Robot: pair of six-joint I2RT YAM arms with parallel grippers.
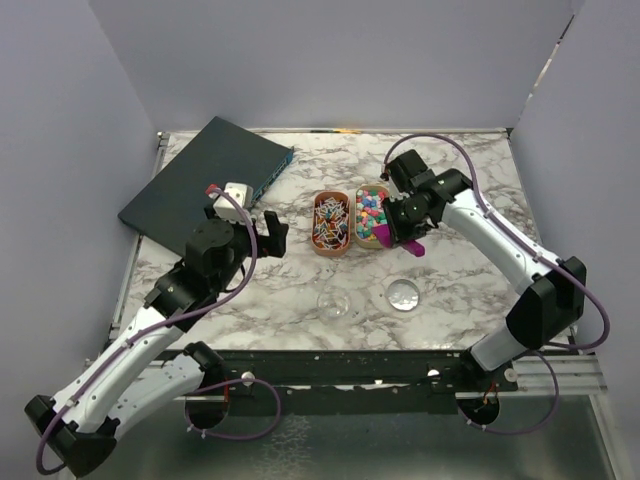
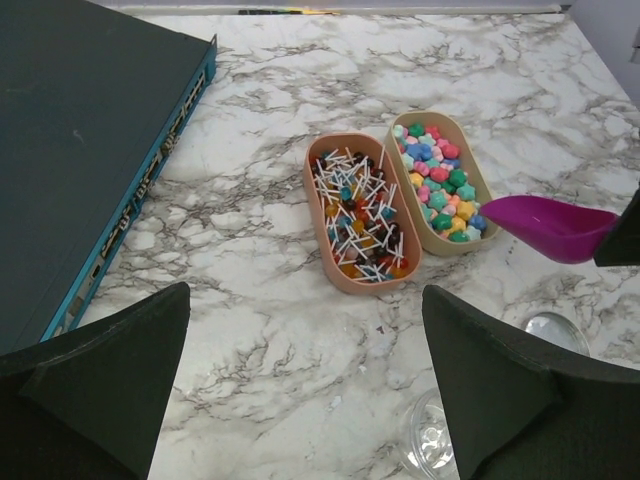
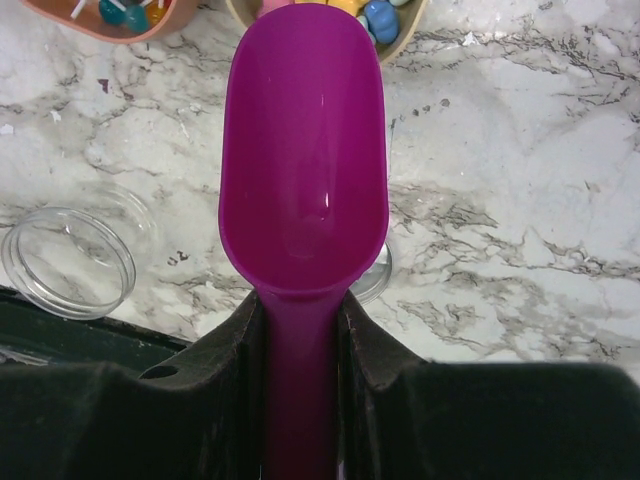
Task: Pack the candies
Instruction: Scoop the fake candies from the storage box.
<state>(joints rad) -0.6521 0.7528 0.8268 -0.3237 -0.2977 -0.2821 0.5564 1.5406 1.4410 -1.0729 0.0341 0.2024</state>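
The candies lie in two oval trays mid-table. A pink-orange tray (image 1: 331,222) (image 2: 360,215) holds small lollipops on white sticks. A tan tray (image 1: 372,215) (image 2: 440,185) holds small bright star-shaped pieces. My right gripper (image 1: 402,230) (image 3: 300,320) is shut on the handle of a purple scoop (image 1: 386,236) (image 3: 305,150) (image 2: 555,225). The scoop is empty, and its tip sits at the near end of the tan tray. My left gripper (image 1: 275,237) (image 2: 305,295) is open and empty, left of the trays and above bare table.
Two small clear round containers stand in front of the trays, one on the left (image 1: 334,302) (image 3: 68,262) and one on the right (image 1: 404,294), partly under the scoop. A dark flat box (image 1: 205,180) (image 2: 80,150) lies at the back left.
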